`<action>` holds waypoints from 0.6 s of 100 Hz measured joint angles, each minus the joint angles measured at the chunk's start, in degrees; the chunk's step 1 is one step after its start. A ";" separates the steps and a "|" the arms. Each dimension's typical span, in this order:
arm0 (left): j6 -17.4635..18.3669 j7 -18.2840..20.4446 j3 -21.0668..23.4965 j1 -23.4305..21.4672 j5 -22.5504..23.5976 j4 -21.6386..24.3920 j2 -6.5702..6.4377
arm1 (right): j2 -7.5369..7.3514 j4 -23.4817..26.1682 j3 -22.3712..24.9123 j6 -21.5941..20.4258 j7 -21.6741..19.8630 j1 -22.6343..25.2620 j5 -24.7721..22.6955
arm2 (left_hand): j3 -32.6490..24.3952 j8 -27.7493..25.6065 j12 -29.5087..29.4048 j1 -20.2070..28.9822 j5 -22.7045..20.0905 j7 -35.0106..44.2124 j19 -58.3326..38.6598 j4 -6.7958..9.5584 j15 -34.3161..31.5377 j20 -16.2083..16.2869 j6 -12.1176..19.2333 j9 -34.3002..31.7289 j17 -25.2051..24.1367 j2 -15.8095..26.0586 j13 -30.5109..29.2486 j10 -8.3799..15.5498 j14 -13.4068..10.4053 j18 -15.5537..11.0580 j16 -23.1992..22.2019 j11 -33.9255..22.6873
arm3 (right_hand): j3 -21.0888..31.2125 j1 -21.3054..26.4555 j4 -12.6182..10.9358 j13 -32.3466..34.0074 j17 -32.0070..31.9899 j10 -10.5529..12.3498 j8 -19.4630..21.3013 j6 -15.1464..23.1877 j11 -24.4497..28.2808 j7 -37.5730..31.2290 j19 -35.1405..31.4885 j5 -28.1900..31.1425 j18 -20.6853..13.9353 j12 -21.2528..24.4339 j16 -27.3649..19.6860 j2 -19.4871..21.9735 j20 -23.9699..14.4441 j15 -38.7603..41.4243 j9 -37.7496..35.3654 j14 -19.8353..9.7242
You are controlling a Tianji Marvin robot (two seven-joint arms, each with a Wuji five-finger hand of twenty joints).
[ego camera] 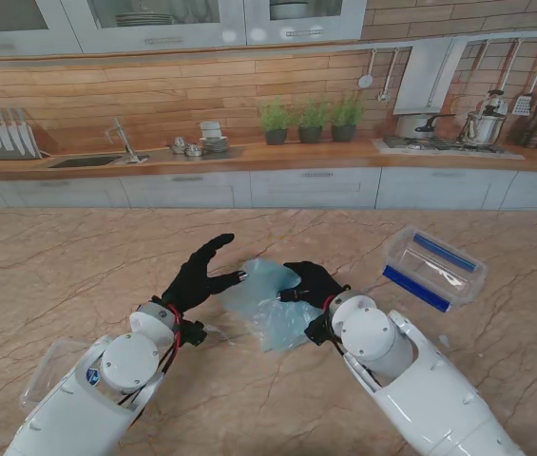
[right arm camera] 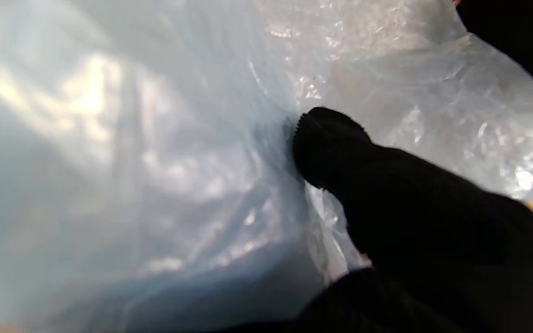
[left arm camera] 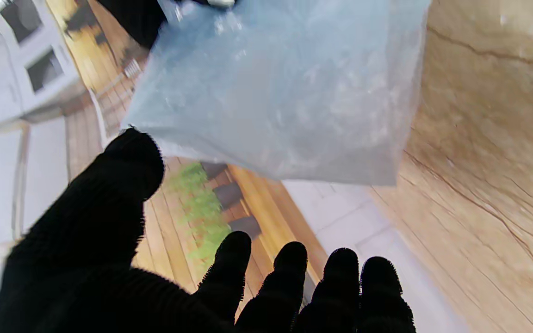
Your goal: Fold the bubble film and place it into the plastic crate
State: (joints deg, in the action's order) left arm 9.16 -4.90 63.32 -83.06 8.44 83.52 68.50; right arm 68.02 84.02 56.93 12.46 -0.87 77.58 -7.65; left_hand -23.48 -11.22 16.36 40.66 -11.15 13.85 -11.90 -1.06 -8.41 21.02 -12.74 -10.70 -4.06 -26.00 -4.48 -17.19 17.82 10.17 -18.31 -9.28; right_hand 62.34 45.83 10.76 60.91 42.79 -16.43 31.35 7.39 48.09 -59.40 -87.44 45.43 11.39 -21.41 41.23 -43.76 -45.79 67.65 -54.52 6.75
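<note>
From the stand's view, the bubble film (ego camera: 266, 302) is a pale blue, crumpled translucent sheet held up above the marble table (ego camera: 49, 275), between the two black-gloved hands; the right hand (ego camera: 312, 283) is clenched onto its right edge, while the left hand (ego camera: 200, 274) is spread, holding nothing. The plastic crate (ego camera: 434, 268) sits well apart to the right. The left wrist view shows the film (left arm camera: 280, 88) as a flat bluish panel beyond splayed fingers (left arm camera: 236, 259). In the right wrist view, blurred film (right arm camera: 155, 162) fills the frame, one finger (right arm camera: 331, 138) pressed into it.
</note>
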 measured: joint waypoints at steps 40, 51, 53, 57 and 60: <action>10.73 9.16 -2.22 3.03 -2.07 -3.93 -2.86 | -1.34 0.51 -1.07 -6.79 -0.36 0.80 -7.51 | 0.56 4.10 -2.51 -5.80 0.00 -6.73 6.99 0.00 4.49 -0.87 1.67 1.88 0.35 -0.10 1.63 -0.02 -1.67 -1.09 2.28 4.05 | 0.00 0.00 0.00 0.00 -0.07 0.00 0.04 0.00 0.01 -0.02 -0.02 -0.01 0.00 -0.60 0.04 0.00 -0.64 0.63 0.01 -0.05; 11.67 9.07 -2.62 3.57 -0.72 -4.65 -2.96 | -1.58 0.51 -1.18 -7.88 -0.30 0.84 -8.64 | 0.63 4.09 -2.44 -6.42 0.00 -6.76 7.14 0.00 4.50 -1.39 3.35 1.88 0.37 -0.12 1.63 0.77 -1.68 -1.09 2.29 4.05 | 0.00 0.00 0.00 0.00 -0.10 0.00 0.09 0.00 0.01 -0.02 -0.02 -0.01 0.00 -0.61 0.46 0.00 -0.67 0.65 0.01 -0.06; 12.28 9.06 -2.71 3.68 -0.73 -4.89 -2.96 | -1.62 0.51 -1.21 -8.05 -0.27 0.84 -8.74 | -0.15 4.07 -2.42 -6.42 0.00 -6.76 7.14 0.00 4.50 -1.39 3.52 1.88 0.37 -0.12 1.63 0.92 -1.70 -1.09 2.29 4.05 | 0.00 0.00 0.00 0.00 -0.10 0.00 0.10 0.00 0.02 -0.02 -0.02 -0.01 0.00 -0.61 0.48 0.00 -0.68 0.65 0.01 -0.06; 13.45 9.11 -2.84 3.81 -1.17 -5.25 -2.96 | -1.68 0.50 -1.26 -8.39 -0.20 0.84 -8.89 | -0.22 4.05 -2.41 -6.44 0.00 -6.76 7.15 0.00 4.36 -1.40 3.99 1.88 0.37 -0.12 1.63 1.39 -1.71 -1.09 2.29 4.04 | 0.00 0.00 0.00 0.00 -0.10 0.00 0.11 0.00 0.02 -0.02 -0.02 -0.01 0.00 -0.61 0.51 0.00 -0.68 0.65 0.01 -0.06; 14.20 9.31 -2.94 3.88 -2.02 -5.44 -2.96 | -1.71 0.48 -1.31 -8.67 -0.18 0.84 -9.04 | -0.23 4.03 -2.41 -6.55 0.00 -6.76 7.15 0.00 4.00 -1.40 4.33 1.88 0.38 -0.12 1.63 1.44 -1.77 -1.10 2.29 4.04 | 0.00 0.00 0.00 0.00 -0.11 0.00 0.12 0.00 0.03 -0.02 -0.02 -0.01 0.00 -0.61 0.53 0.00 -0.68 0.65 0.01 -0.06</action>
State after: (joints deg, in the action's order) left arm 23.36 4.41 60.38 -79.18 6.42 78.08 65.54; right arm 66.31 84.50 55.62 3.79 -1.04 78.42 -16.69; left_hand -23.71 -7.20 13.94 34.12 -11.15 7.09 -4.75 -1.06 -4.41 19.62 -8.42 -8.82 -3.68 -26.12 -2.85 -15.75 16.05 9.07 -16.02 -5.24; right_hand 62.34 45.83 10.76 60.90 42.69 -16.43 31.47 7.39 48.12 -59.42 -87.45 45.43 11.38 -22.02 41.76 -43.76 -46.47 68.30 -54.51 6.68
